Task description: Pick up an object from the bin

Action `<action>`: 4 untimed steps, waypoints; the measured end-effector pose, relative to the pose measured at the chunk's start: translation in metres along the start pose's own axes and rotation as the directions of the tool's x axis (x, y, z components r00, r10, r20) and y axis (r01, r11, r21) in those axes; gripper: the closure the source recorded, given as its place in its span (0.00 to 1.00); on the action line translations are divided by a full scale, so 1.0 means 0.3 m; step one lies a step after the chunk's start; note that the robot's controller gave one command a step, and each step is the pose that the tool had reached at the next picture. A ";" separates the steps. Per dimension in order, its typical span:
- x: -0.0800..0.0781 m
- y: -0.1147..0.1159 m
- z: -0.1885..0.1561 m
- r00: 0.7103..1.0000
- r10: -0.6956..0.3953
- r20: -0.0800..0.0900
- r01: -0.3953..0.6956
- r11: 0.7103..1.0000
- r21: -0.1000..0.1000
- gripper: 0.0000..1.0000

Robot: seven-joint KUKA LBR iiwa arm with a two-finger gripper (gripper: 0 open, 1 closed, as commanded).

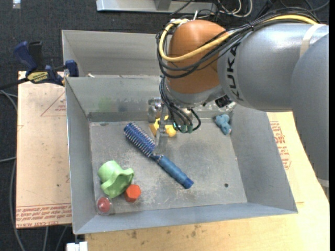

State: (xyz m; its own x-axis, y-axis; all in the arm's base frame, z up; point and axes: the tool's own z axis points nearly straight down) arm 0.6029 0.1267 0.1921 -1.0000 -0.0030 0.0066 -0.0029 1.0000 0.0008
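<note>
Hand point(166, 123) was low at the bin's point(78, 156) twelve o'clock, beside a small yellow piece point(168, 130) and the blue brush point(157, 155). Spread or pinching, couldn't tell. Nothing lifted yet.

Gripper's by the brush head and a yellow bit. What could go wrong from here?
1. The gripper sits where the yellow bit and the blue brush nearly meet. It may catch both, or knock one aside.
2. Taken by its bristle end, the long brush would likely tilt and slip out.
</note>
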 end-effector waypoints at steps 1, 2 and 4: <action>0.118 -0.196 0.259 0.986 0.164 -0.001 -0.164 0.986 0.002 0.00; 0.080 -0.157 0.412 0.911 0.412 0.003 -0.412 0.911 -0.002 0.00; 0.050 -0.031 -0.572 0.907 0.420 0.014 -0.420 0.907 -0.008 1.00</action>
